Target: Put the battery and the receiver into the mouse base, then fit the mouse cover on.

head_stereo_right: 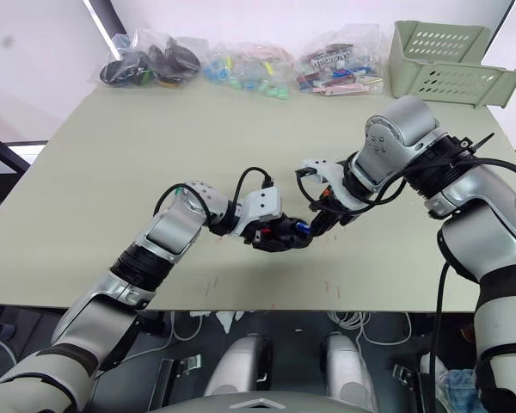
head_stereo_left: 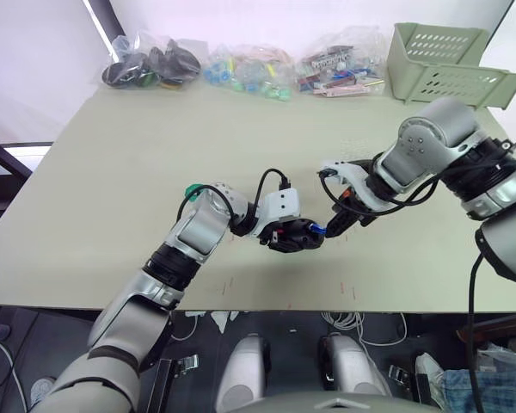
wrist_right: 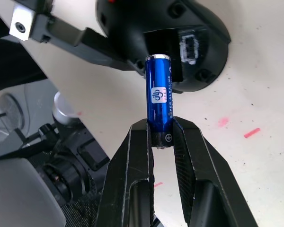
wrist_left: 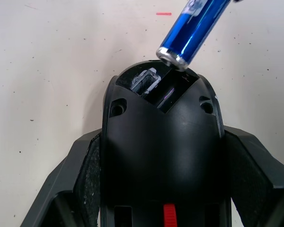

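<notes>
Battery [wrist_right: 160, 104] tip at mouse base [wrist_left: 163, 156] slot

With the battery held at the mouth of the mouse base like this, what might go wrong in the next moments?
The right claw grips the battery only at its rear end, so a push against the mouse base could tilt it or make it slip. The battery's tip sits at the edge of the open slot at an angle, so it may jam on the rim. The left claw holds the base by its sides; pushing may shift it.

Beige table [head_stereo_left: 155, 155], white wall behind — green basket [head_stereo_left: 443, 60]
</notes>
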